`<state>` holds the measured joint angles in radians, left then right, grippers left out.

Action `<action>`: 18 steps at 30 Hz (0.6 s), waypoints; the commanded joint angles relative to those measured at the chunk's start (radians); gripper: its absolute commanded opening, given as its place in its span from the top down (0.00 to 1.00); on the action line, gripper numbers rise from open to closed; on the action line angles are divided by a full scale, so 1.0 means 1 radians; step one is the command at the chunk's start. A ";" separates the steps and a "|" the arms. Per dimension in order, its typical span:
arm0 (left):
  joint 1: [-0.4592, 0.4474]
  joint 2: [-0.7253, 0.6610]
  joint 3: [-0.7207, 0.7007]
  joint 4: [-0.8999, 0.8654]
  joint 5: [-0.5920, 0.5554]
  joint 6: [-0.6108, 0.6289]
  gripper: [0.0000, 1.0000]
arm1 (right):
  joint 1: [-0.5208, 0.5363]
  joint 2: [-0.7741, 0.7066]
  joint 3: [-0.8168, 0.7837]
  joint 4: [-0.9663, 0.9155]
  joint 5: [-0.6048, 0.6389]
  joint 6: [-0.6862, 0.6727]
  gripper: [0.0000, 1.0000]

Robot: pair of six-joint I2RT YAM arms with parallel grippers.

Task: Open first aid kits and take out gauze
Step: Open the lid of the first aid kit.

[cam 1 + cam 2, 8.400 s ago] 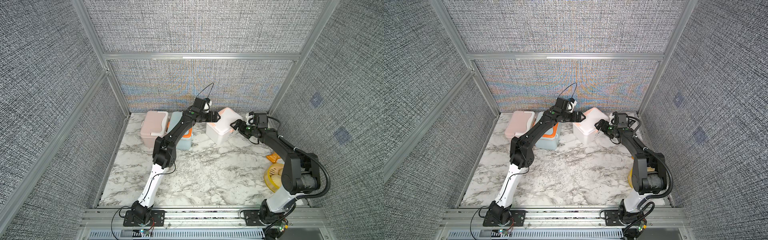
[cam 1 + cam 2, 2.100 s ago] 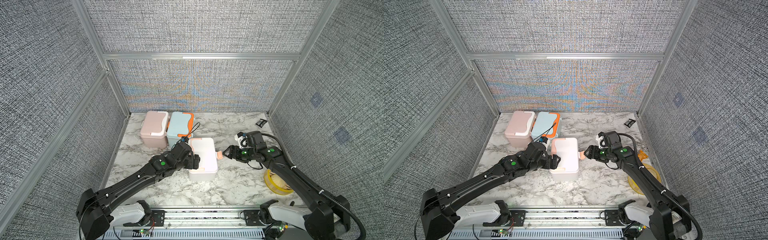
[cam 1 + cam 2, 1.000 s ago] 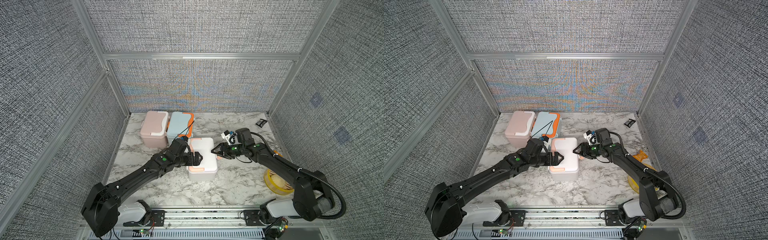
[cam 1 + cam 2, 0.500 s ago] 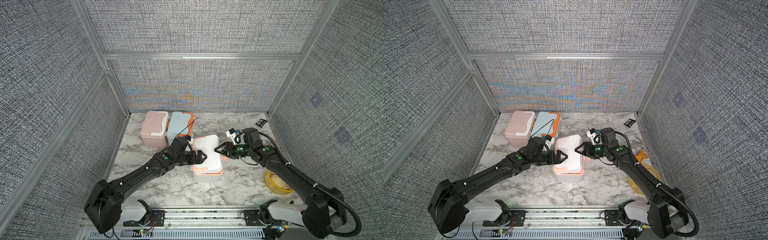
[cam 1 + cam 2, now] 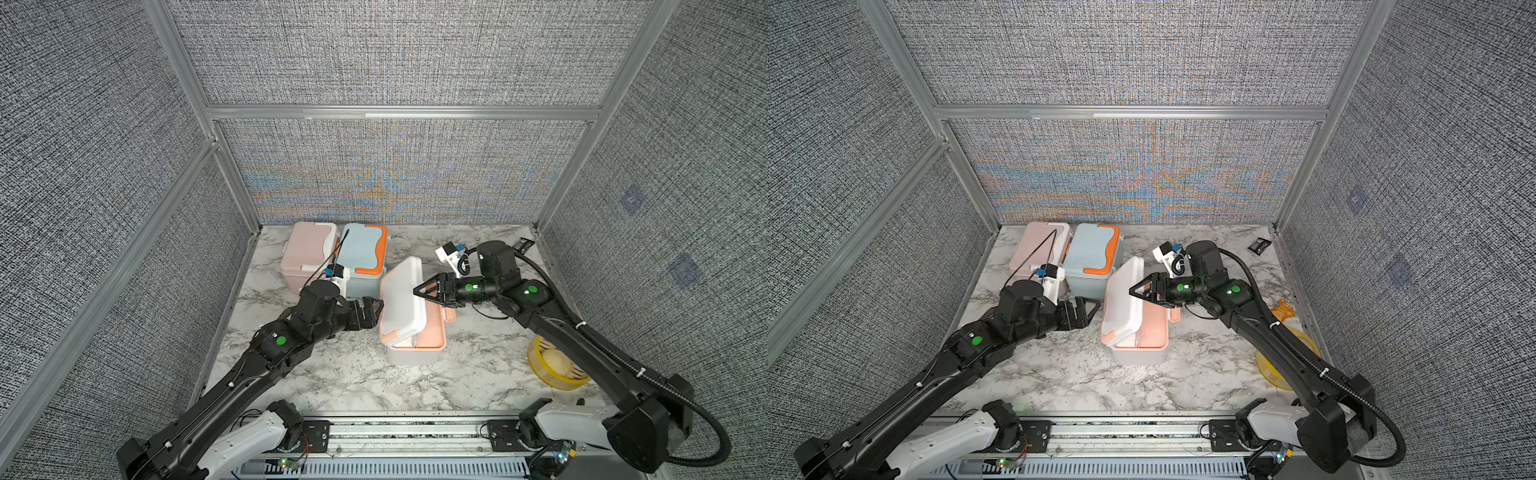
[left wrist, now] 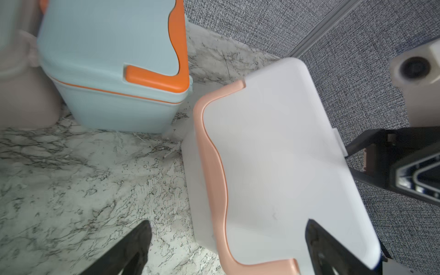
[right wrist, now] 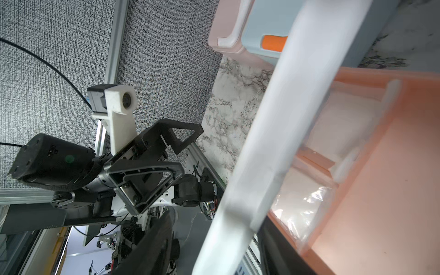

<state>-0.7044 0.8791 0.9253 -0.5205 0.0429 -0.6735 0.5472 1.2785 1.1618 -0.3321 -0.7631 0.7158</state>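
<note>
- The white and peach box stands in the middle of the desk. Its lid is tilted up, hinged on the side toward the left arm.
- The right pincer has its jaws apart astride the lid's free rim. In the right wrist view one finger lies against the lid's inner face and the other stands clear, so the lid looks propped rather than clamped.
- The left pincer is apart and empty, just beside the lid's hinge side. I cannot tell whether it touches.
- The gauze lies inside the box in a clear wrapper, not yet taken out.
- The lid could slide off that one finger and drop shut, since nothing grips it.
- The box looks light and nothing holds it down, so a push on the lid could shove or tip it toward the left pincer.
- Swung further, the lid would likely meet the left pincer in its path.
- The glossy wrapper lies flat and may slip out of a pinch.
- The pink box and blue box stand shut, side by side at the back.
- The desk is smooth, white and marble-patterned. A black packet lies in its far right corner and a yellow basket sits near the right edge.
- Grey woven wall panels in metal framing close three sides.
</note>
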 commanded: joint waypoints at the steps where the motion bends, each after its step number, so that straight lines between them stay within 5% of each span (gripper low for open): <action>1: 0.002 -0.063 0.035 -0.118 -0.068 0.044 0.00 | 0.055 0.032 0.063 0.017 0.013 0.033 0.42; 11: 0.002 -0.240 0.132 -0.306 -0.219 0.075 0.00 | 0.280 0.244 0.275 0.040 0.081 0.049 0.42; 18: 0.002 -0.290 0.187 -0.369 -0.240 0.087 0.00 | 0.312 0.258 0.312 -0.084 0.193 -0.026 0.38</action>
<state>-0.7044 0.5907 1.1007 -0.8536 -0.1829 -0.6014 0.8566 1.5578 1.4639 -0.3527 -0.6376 0.7406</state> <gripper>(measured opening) 0.998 0.616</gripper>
